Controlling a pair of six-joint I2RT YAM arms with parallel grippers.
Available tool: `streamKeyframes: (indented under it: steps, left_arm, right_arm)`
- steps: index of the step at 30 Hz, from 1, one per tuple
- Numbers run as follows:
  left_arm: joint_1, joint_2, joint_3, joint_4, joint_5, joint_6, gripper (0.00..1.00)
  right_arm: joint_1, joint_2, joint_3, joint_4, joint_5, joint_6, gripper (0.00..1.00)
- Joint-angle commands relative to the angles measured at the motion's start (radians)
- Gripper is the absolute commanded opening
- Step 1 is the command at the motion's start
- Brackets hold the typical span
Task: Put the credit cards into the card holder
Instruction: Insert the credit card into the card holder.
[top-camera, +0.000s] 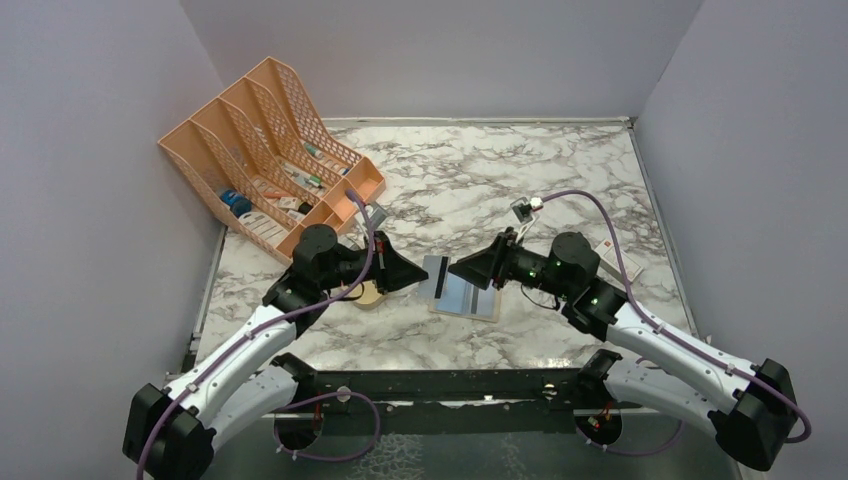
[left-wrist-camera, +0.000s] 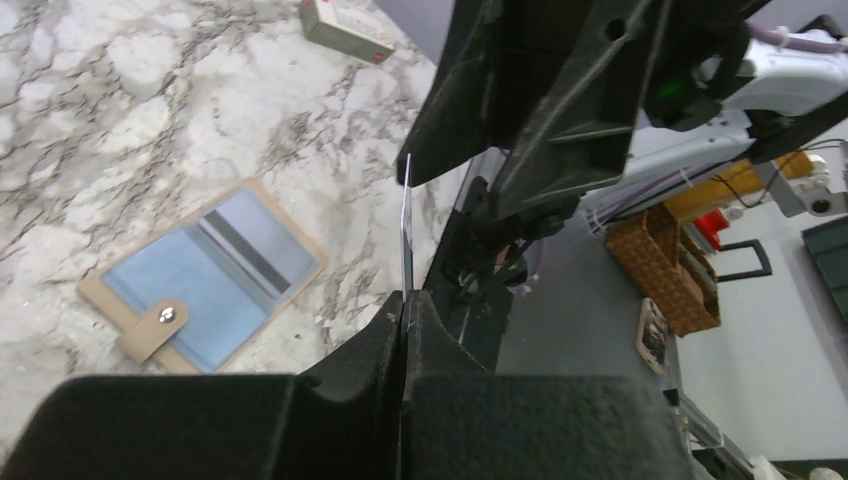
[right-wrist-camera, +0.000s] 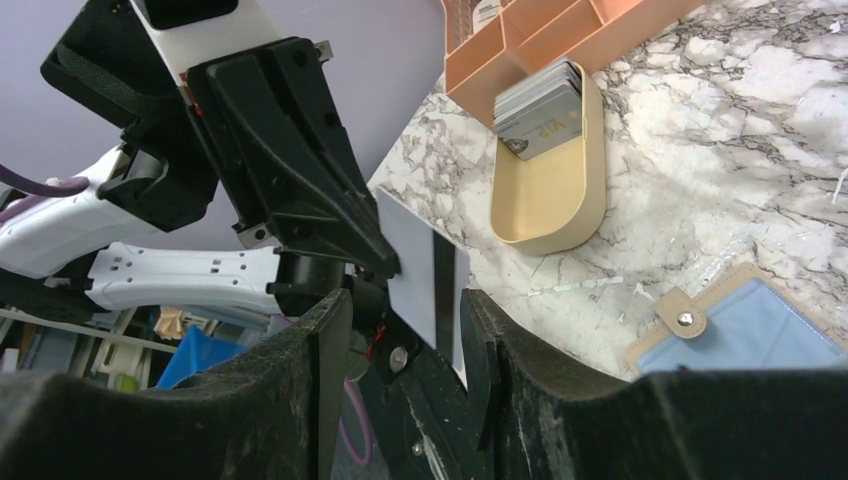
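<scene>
Grey card clenched in left claw; right claw seemingly released, straddling it.

walls: plain pale lilac | table: grey-veined white marble | light: even

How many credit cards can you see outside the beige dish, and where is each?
2. One credit card is pinched in the left gripper; one striped card lies in the open card holder. More may be hidden in its pockets.
</scene>
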Motion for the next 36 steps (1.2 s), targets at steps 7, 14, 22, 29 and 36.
streamKeyframes:
  steps: [7, 14, 22, 29, 36]
  left_arm:
    - [0.004, 0.07, 0.007, 0.166, 0.203, -0.148, 0.0]
    - [0.003, 0.12, 0.032, 0.021, 0.113, -0.035, 0.29]
    - [0.005, 0.183, 0.203, -0.363, -0.149, 0.289, 0.57]
    - [0.001, 0.245, 0.225, -0.402, -0.228, 0.372, 0.47]
    - [-0.035, 0.275, 0.242, -0.456, -0.337, 0.452, 0.37]
  right_arm:
    - [0.0, 0.028, 0.0, 0.076, -0.029, 0.013, 0.23]
    - [0.0, -0.002, -0.027, 0.038, 0.028, 0.005, 0.01]
    - [0.0, 0.0, 0.036, -0.225, 0.179, -0.109, 0.01]
    - [-0.001, 0.09, 0.023, -0.297, 0.284, -0.167, 0.01]
    - [-0.046, 0.192, 0.029, -0.324, 0.273, -0.2, 0.01]
